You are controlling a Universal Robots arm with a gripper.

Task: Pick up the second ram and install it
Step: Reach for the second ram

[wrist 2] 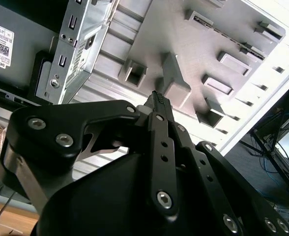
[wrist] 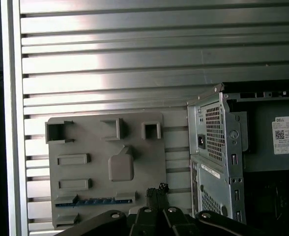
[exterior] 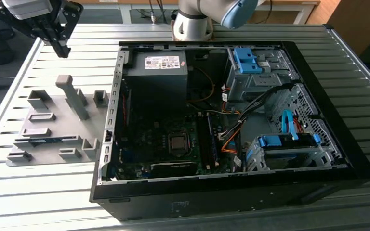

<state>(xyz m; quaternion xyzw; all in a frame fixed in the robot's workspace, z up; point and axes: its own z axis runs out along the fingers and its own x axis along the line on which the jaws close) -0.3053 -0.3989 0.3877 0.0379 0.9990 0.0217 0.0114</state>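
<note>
While the end effector point(exterior: 62, 52) hangs in the air over the slatted aluminium worktop point(exterior: 75, 197) at the exterior view's left, its two black fingers are pressed together and pinch nothing. In both wrist views the closed tips point(wrist 2: 158, 98) point(wrist: 157, 191) meet in a single narrow point, touching no object.

Below them the grey fixture plate point(exterior: 56, 125) point(wrist: 95, 172) lies flat on the worktop. The second ram point(exterior: 44, 140) rests in it as a thin blue-green strip, seated on edge in a long holder near the plate's edge farthest from the end effector. In the first wrist view the stick point(wrist: 95, 201) sits just beside the fingertips, apart from them. A tall block point(exterior: 75, 96) point(wrist: 121, 164) stands upright on the plate between the end effector and the stick.

Just beside the plate, at the exterior view's right, the open computer case point(exterior: 204, 202) lies on its side with its motherboard point(exterior: 172, 144) exposed.
</note>
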